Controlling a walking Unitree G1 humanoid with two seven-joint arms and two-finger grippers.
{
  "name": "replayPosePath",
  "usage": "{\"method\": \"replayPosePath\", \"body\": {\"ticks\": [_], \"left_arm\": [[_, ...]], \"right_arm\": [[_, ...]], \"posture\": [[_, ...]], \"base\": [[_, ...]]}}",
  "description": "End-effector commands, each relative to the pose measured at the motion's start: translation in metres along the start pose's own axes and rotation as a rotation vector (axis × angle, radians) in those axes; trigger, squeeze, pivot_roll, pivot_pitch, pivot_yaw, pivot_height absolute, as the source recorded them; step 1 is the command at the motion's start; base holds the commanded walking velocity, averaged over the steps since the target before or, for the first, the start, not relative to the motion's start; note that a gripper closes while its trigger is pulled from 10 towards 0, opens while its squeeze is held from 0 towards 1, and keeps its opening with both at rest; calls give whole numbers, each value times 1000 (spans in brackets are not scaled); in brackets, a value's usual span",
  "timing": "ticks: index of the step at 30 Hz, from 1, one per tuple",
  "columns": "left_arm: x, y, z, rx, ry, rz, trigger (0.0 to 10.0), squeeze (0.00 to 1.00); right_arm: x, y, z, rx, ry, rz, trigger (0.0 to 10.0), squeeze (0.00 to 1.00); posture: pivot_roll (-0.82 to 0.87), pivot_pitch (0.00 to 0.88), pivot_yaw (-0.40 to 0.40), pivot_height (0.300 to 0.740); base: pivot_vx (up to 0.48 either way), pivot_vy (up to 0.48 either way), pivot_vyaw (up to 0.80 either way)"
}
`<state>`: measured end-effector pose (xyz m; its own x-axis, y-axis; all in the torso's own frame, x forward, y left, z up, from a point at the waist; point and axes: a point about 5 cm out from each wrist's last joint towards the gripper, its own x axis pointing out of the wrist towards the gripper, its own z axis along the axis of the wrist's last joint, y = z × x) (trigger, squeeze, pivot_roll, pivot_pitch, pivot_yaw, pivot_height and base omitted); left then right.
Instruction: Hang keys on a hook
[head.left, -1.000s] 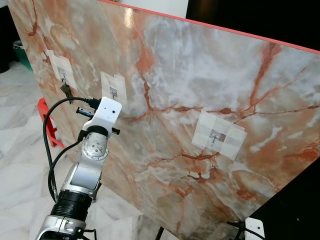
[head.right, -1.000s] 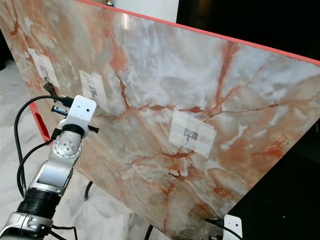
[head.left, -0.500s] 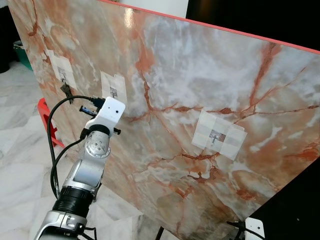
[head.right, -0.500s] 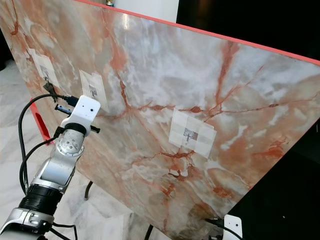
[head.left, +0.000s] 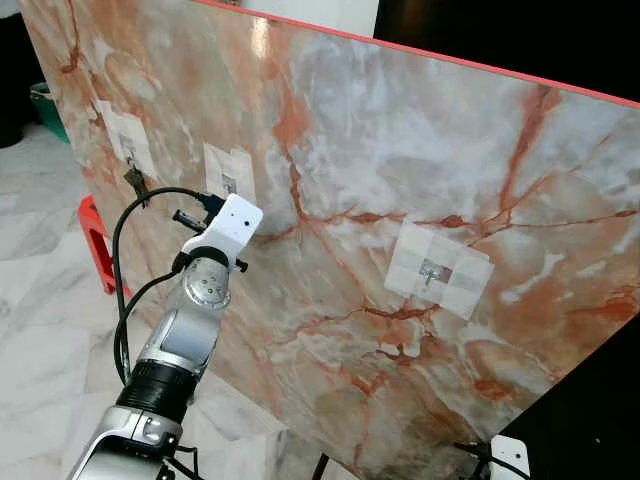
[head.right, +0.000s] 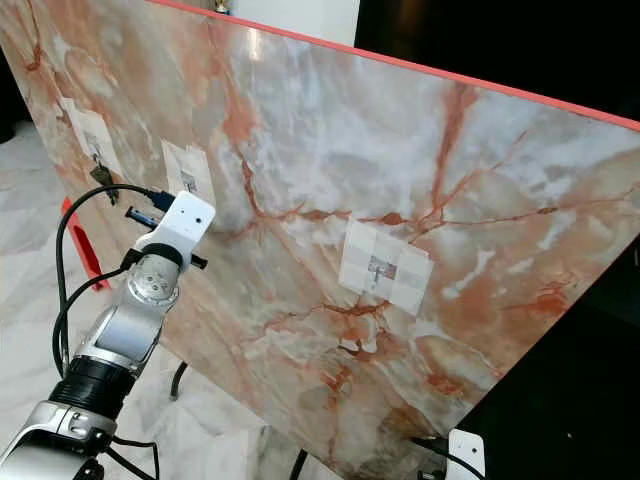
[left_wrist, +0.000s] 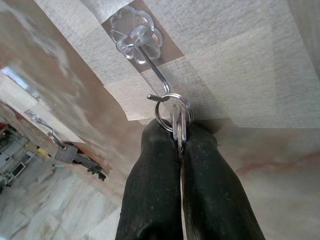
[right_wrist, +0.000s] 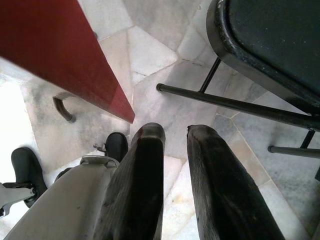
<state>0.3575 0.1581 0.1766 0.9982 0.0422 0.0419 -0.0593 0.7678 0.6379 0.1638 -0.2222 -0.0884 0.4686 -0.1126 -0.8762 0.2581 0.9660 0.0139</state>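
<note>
A: What takes up most of the scene?

B: A big marble-patterned board (head.left: 400, 200) with an orange-red top edge, leaning over a pale marble floor (head.left: 40, 300). Three pale taped patches sit on it, each carrying a small hook.

A: And the arms?

B: The left arm (head.left: 185, 340) reaches up to the board, its white wrist block just below the middle patch (head.left: 230, 172). The right arm hangs low; its tool (right_wrist: 172, 135) points at the floor beside a red panel (right_wrist: 65, 55) and the black legs of a chair (right_wrist: 235, 102), fingers a little apart with nothing between them.

A: What is the left tool doing?

B: The left tool (left_wrist: 179, 131) is closed tight on the keys (left_wrist: 178, 131), pinching the flat blades between its two black fingers (left_wrist: 152, 165). The key ring (left_wrist: 172, 111) stands up above the fingertips, right at the tip of the hook (left_wrist: 150, 67).

A: Is the ring on the hook?

B: The wire end overlaps the ring's rim; I cannot tell whether it passes through. The hook hangs from a clear flower-shaped base stuck on the patch.

A: Anything smaller?

B: Another set of keys (left_wrist: 75, 156) hangs from the far-left hook (head.left: 128, 158).
</note>
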Motion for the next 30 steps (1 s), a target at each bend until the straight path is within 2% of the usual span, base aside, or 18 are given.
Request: {"method": "replayPosePath", "body": {"ticks": [1,11,12,13,14,25,30], "left_arm": [[-4,-9,-7,13,34,-39,10000,0],[-10,-12,-8,-16,25,-31,10000,0],[-11,-12,-8,-21,25,-30,10000,180],[-12,-13,-9,-37,25,-30,10000,792],[-13,-13,-10,-44,27,-29,10000,1000],[-16,-9,-11,-95,23,6,10000,1000],[-22,-8,-17,-128,21,14,10000,1000]], "right_arm": [[1,1,10,7,-35,-1,10000,0],[1,1,10,8,-37,1,10000,0],[1,1,10,8,-37,1,10000,0],[1,1,10,8,-37,1,10000,0],[1,1,10,8,-37,0,10000,0],[1,1,11,7,-38,-2,10000,0],[1,0,11,7,-39,-1,10000,0]], "posture": [[84,0,-101,740],[86,0,-99,740],[86,0,-99,740],[86,0,-99,740],[86,0,-99,740],[87,0,-102,740],[86,0,-101,740]], "base": [[0,0,0],[0,0,0],[0,0,0],[0,0,0],[0,0,0],[0,0,0],[0,0,0]]}}
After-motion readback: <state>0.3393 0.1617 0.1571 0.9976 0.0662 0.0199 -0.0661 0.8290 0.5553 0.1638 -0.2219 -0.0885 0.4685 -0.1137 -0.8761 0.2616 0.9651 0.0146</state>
